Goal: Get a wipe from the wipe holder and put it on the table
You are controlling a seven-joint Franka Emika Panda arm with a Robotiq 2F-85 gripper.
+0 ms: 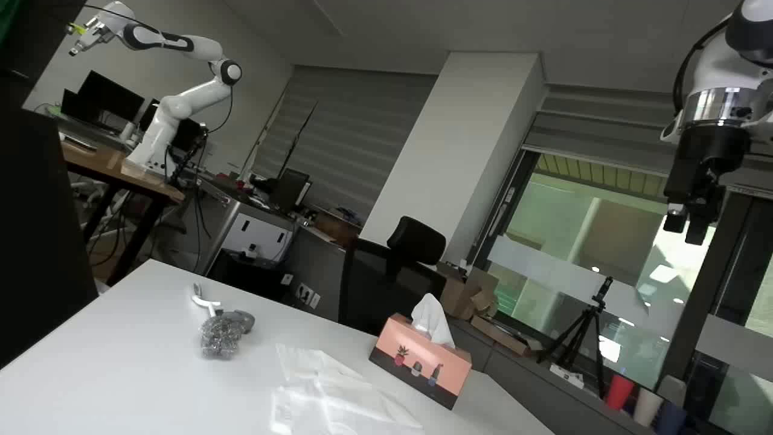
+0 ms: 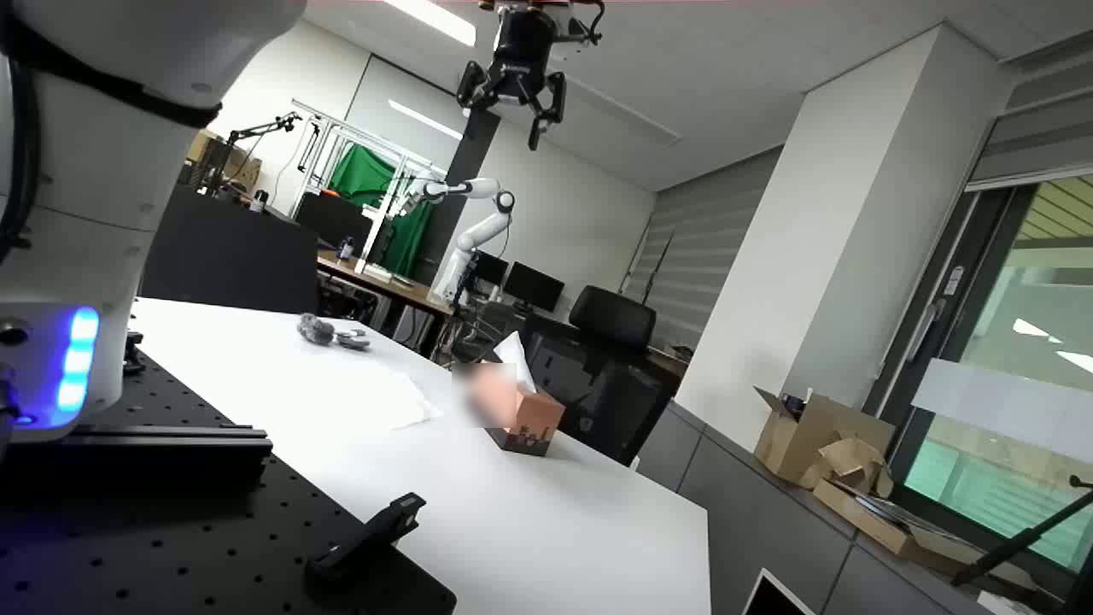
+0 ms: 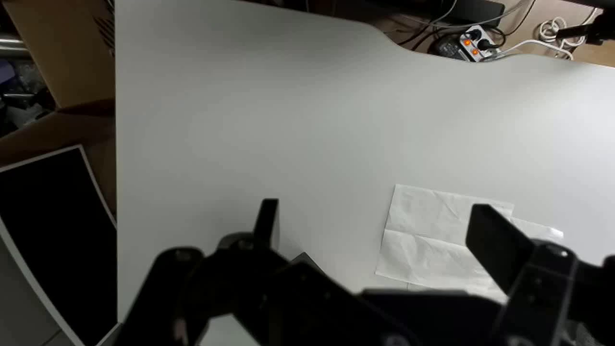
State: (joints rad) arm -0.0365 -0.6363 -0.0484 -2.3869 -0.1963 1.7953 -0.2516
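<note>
The wipe holder is a pink box (image 1: 423,365) with a dark base, on the white table (image 1: 121,362); it also shows in an exterior view (image 2: 540,417), partly blurred. A white wipe (image 1: 432,320) stands up from its top slot. White wipe sheets (image 1: 338,393) lie spread flat on the table beside the box, also in the wrist view (image 3: 423,230). My gripper (image 1: 684,231) hangs high above the table. Its fingers are wide apart with nothing between them in the wrist view (image 3: 375,204). A dark corner behind the left finger may be the box; the rest is hidden.
A grey crumpled object with a handled item (image 1: 223,332) lies on the table away from the box. A black chair (image 2: 598,367) stands behind the table edge. A black clip-like part (image 2: 367,538) sits at the dark base plate. Cardboard boxes (image 2: 824,448) stand beyond the table.
</note>
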